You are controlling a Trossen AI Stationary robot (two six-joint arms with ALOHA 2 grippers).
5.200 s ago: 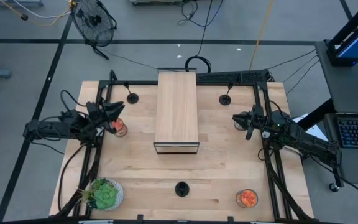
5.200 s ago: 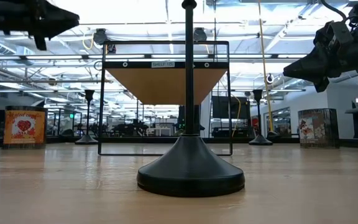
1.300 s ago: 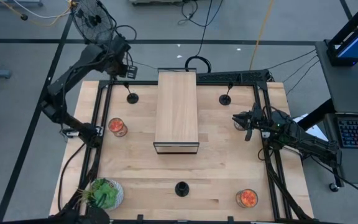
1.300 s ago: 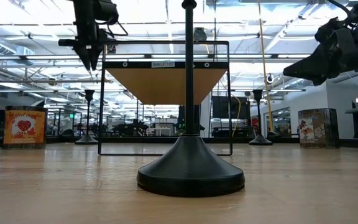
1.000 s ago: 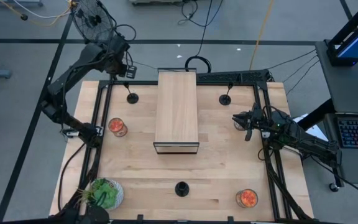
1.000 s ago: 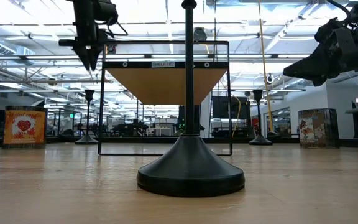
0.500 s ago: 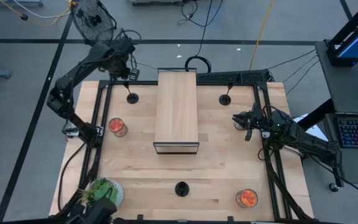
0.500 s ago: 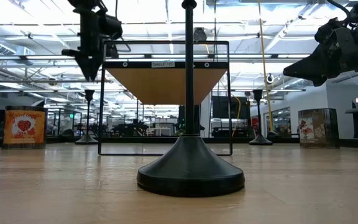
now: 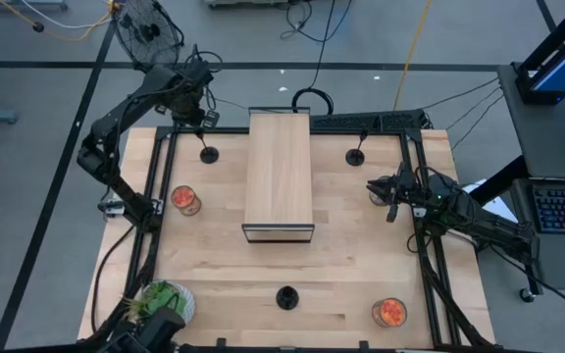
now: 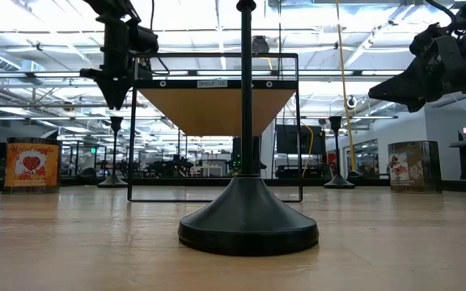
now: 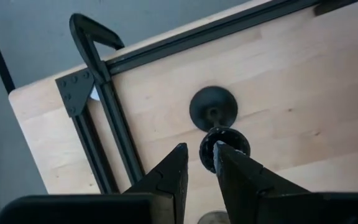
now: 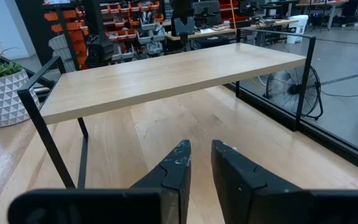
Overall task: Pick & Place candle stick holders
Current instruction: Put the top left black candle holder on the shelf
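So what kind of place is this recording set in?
Likely a robotics lab or workshop: a framed wooden table, parts bins on shelves and workbenches behind, a floor fan and cables on the concrete floor.

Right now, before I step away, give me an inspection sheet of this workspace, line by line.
Surface: pale wooden table in a black frame, carrying a wooden shelf on thin black legs.
Job's things: three matte-black candle stick holders, far left, far right, near middle; all upright on the table, none held.
Clutter: two glass jars with orange contents; green plant in a white pot.
Grippers: left gripper hangs above the far left holder, fingers narrowly apart, empty. Right gripper waits at the table's right edge, empty.
Cables: black leads on the floor beyond the table.
Surroundings: a floor fan; a keyboard.
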